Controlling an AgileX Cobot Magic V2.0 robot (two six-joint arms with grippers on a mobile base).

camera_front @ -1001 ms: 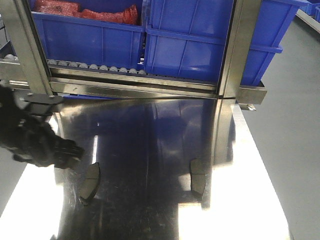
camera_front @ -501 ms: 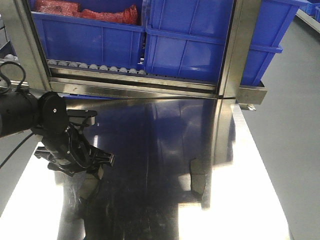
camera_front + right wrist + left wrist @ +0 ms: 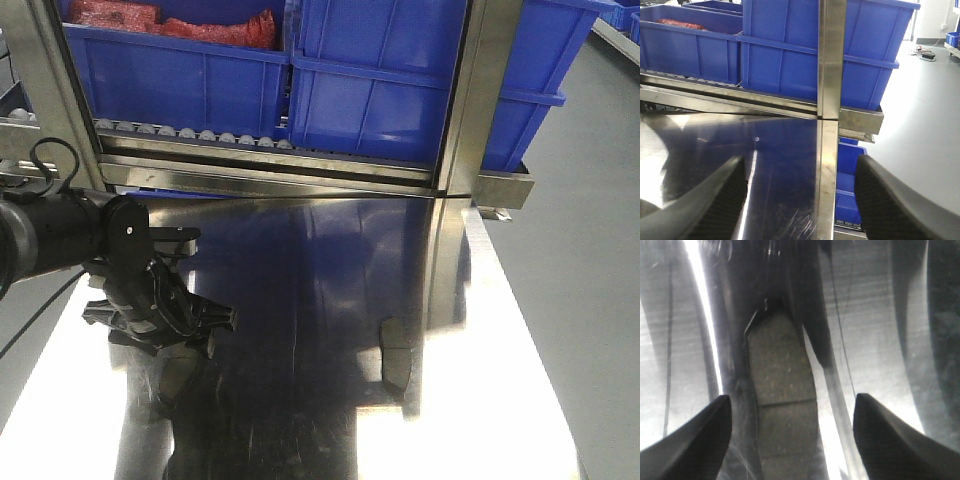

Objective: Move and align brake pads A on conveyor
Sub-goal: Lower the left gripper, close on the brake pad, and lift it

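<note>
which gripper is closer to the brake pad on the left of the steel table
Left. The left gripper hangs open right over that brake pad, straddling it. The right gripper faces the blue bins, with no pad in its view.

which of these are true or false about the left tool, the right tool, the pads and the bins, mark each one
1. The left tool is shut on a brake pad. False: it is open, with one finger on either side of the pad, which lies flat.
2. A second brake pad lies off to the side with nothing touching it. True.
3. Both pads rest on a black felt conveyor. False: both lie on the shiny steel tabletop.
4. The right tool is open and holds nothing. True.
5. Every blue bin on the rack is empty. False: the blue bin at the back left holds red items.
</note>
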